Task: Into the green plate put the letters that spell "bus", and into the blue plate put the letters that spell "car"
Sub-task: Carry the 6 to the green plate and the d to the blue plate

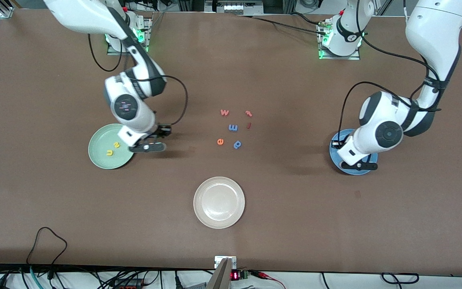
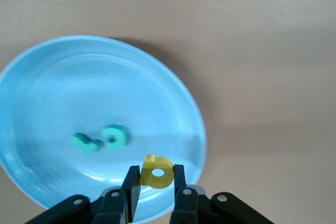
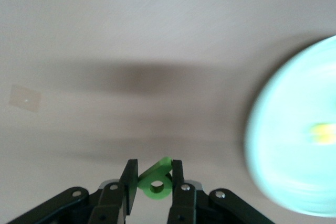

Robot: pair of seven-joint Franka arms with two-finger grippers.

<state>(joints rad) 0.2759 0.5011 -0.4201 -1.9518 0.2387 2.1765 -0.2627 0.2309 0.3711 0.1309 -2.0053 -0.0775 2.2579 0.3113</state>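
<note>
The green plate [image 1: 99, 157] holds a yellow u [image 1: 110, 153] and a yellow s [image 1: 116, 145]. My right gripper [image 1: 147, 147] hangs over the table just beside that plate's rim. It is shut on the green b [image 3: 156, 182], and the green plate [image 3: 294, 145] shows blurred at the edge of the right wrist view. My left gripper [image 1: 359, 165] is over the blue plate [image 1: 337, 158], shut on the yellow a [image 2: 156, 171]. A teal c [image 2: 114, 136] and a teal r [image 2: 85, 142] lie in the blue plate [image 2: 79, 87].
Loose letters lie mid-table: a red w [image 1: 224, 112], a blue m [image 1: 233, 127], an orange e [image 1: 220, 141], a blue p [image 1: 237, 144] and two small red pieces [image 1: 248, 119]. A white plate [image 1: 219, 202] sits nearer the front camera.
</note>
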